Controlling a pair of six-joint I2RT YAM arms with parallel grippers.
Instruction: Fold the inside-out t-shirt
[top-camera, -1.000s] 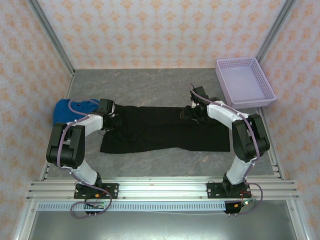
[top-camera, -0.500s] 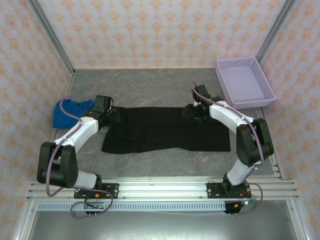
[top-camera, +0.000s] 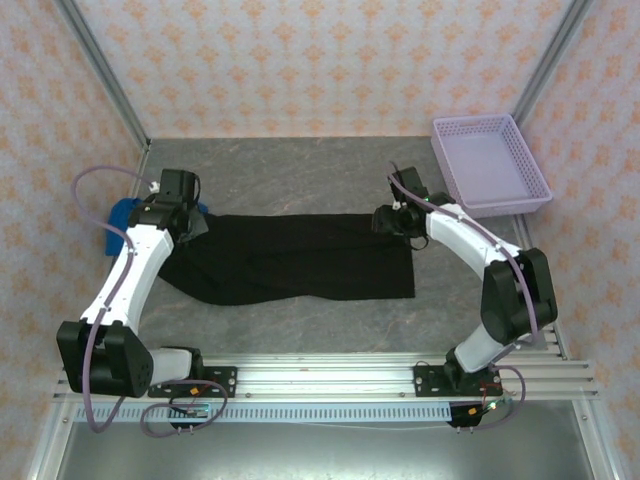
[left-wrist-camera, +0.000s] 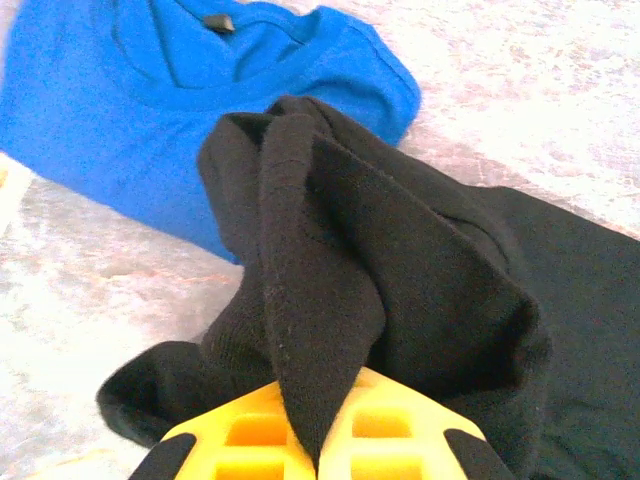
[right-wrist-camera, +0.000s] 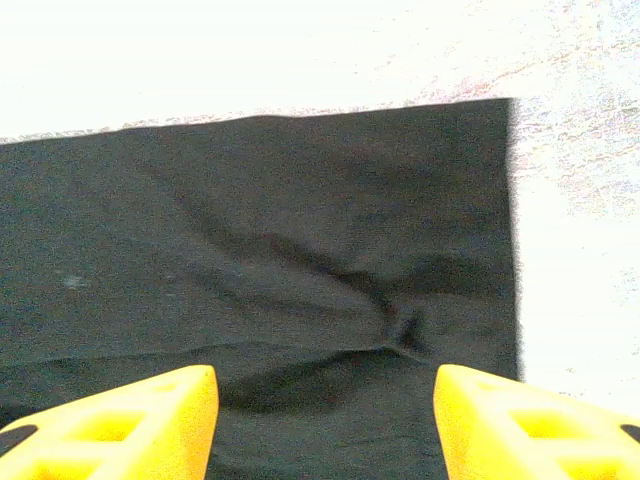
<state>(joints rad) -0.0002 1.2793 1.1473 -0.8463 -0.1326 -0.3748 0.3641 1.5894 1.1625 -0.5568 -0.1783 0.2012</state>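
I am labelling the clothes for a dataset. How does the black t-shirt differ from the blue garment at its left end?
The black t-shirt is spread long across the table; the blue garment is a small folded pile. The black t-shirt's end is bunched in the shut left gripper; the blue garment lies free. Both are soft cloth.

Layout as seen from my claws. The t-shirt (top-camera: 300, 260) lies spread on the table (top-camera: 300, 170), running from my left claw (left-wrist-camera: 320, 440) across to my right claw (right-wrist-camera: 325, 420). Its left end is bunched up between the fingers of my left claw. Just ahead of that claw lies a folded garment (left-wrist-camera: 120, 110), with the bunched cloth overlapping its near edge. My right claw stands over the shirt's far right corner. A tray (top-camera: 449, 166) sits beyond it to the right, apart from the shirt.
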